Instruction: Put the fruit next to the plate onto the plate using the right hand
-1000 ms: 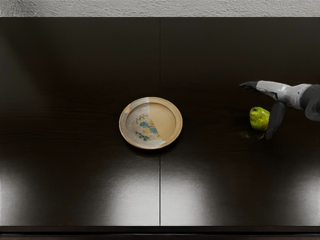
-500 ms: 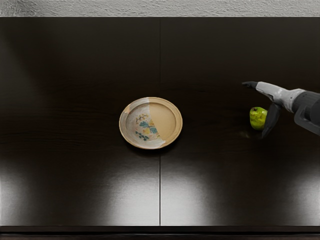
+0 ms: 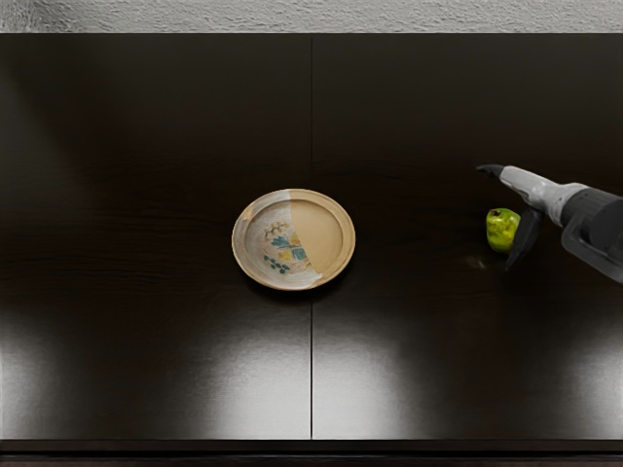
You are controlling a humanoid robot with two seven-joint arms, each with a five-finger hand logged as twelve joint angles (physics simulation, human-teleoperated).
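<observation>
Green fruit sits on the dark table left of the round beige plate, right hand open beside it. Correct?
No. The head view shows the small green fruit to the picture's right of the round beige painted plate, not left. It does rest on the dark table, with the right hand open beside it.

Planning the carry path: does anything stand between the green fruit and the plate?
Nothing visible does. The green fruit lies right of the plate, with only dark table between them. The right hand, fingers spread, is beside the fruit with nothing between.
</observation>
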